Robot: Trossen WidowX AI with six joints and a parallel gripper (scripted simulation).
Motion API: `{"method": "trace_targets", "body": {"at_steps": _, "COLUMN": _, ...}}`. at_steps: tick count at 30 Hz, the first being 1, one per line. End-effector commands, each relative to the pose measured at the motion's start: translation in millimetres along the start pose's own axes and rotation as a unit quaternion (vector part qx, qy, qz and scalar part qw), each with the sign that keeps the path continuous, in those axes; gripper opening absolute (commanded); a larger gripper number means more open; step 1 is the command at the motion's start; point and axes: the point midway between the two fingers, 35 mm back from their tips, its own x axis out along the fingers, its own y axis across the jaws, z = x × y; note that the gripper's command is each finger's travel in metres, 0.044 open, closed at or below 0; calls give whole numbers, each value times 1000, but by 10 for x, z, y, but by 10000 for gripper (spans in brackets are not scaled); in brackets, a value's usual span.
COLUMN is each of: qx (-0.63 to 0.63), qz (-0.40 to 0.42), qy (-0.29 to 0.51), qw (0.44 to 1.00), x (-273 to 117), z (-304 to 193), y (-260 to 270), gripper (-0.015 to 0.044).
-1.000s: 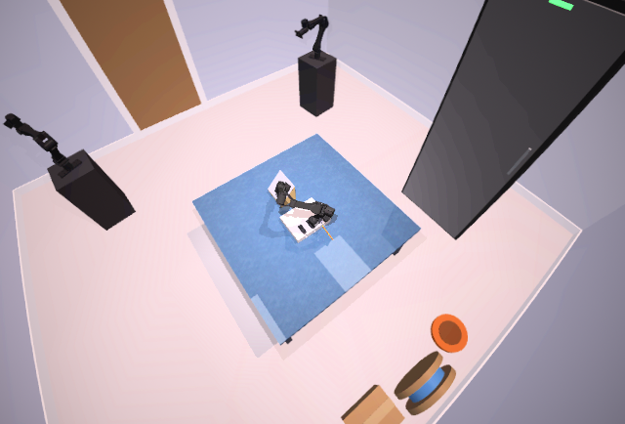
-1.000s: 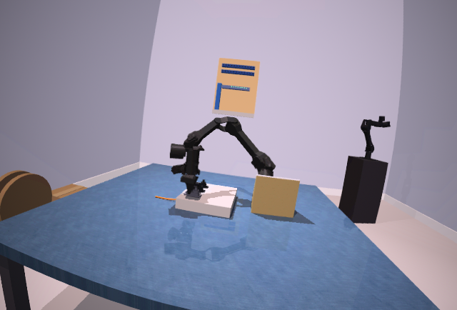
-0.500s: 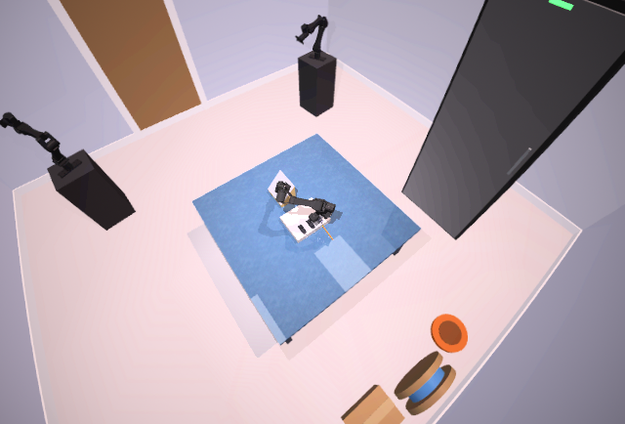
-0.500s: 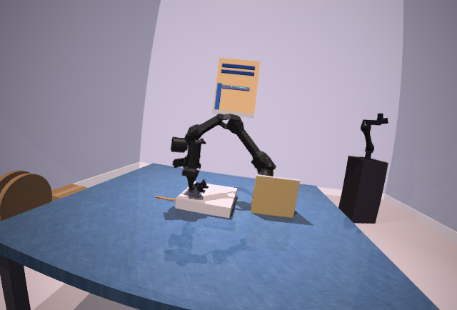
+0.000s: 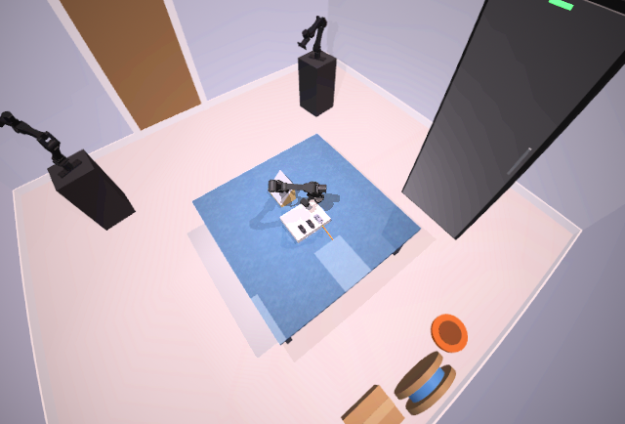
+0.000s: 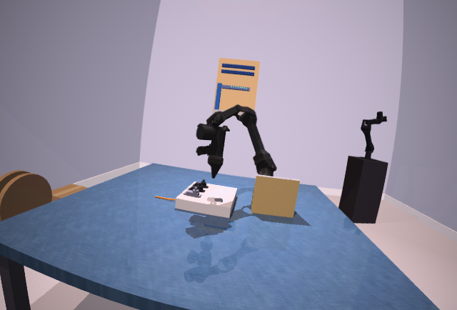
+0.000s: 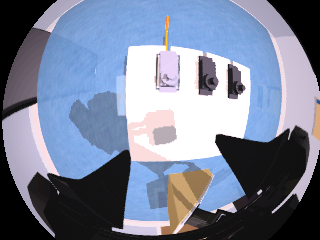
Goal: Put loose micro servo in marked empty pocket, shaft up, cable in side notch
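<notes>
The micro servo [image 5: 318,218] [image 6: 192,191] [image 7: 168,70], pale lilac in this light, sits low in the marked pocket at one end of the white deck [image 5: 291,218] [image 6: 204,208] [image 7: 200,122]. Its output shaft points up. Pocket outline shows along its sides. Its orange cable [image 5: 328,233] [image 6: 165,198] [image 7: 167,32] runs straight out over the deck's edge on the notch side. Whether both ears are quite flat, and how the cable lies in the notch, is too small to tell. My gripper [image 6: 213,176] [image 7: 174,147] is wide open and empty, above the deck and away from the servo.
Two black servos [image 7: 207,76] [image 7: 235,81] stand in the deck beside the lilac one. A tan upright panel [image 5: 288,199] [image 6: 275,196] [image 7: 186,192] stands on the blue table [image 5: 242,237] [image 6: 128,247] near the arm's base. The arm's shadow falls across deck and table.
</notes>
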Motion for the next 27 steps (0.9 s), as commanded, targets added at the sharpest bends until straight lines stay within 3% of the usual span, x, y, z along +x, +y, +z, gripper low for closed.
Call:
{"method": "trace_targets", "body": {"at_steps": 1, "qx": 11, "qz": 1, "qy": 9, "qw": 1000, "x": 5, "z": -66, "y": -39, "gripper": 440}}
{"method": "trace_targets", "body": {"at_steps": 9, "qx": 2, "qz": -1, "qy": 2, "qw": 1000, "x": -482, "z": -63, "y": -22, "gripper": 440}}
{"method": "trace_targets", "body": {"at_steps": 27, "qx": 2, "qz": -1, "qy": 2, "qw": 1000, "x": -482, "z": -63, "y": -22, "gripper": 440}}
